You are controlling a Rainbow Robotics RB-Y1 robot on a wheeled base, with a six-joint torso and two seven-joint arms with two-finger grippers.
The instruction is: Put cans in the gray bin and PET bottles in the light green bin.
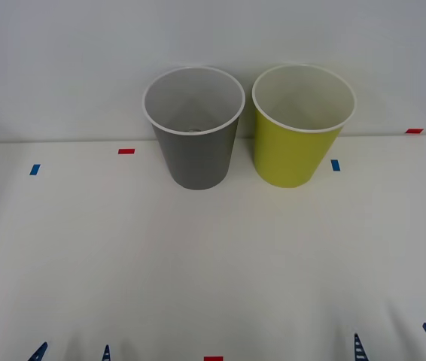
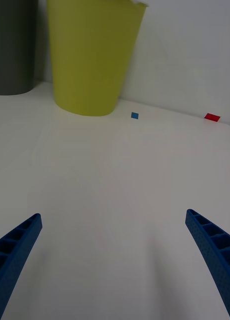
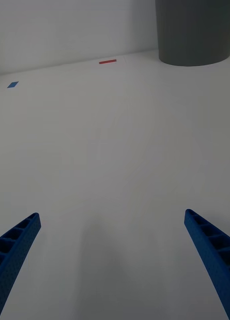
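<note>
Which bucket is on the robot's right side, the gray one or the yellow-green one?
The light green bin. It stands beside the gray bin, toward the robot's right, by the blue tape mark.

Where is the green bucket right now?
In the front view, the light green bin stands at the table's far edge, on the robot's right, just right of the gray bin.

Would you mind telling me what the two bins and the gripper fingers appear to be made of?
The gray bin and the light green bin look like moulded plastic: smooth, matte walls, thin white rims, pale insides. Coated paper cannot be ruled out. The left gripper and right gripper, both open low over the table, have blue ribbed fingers, probably flexible plastic or rubber.
</note>
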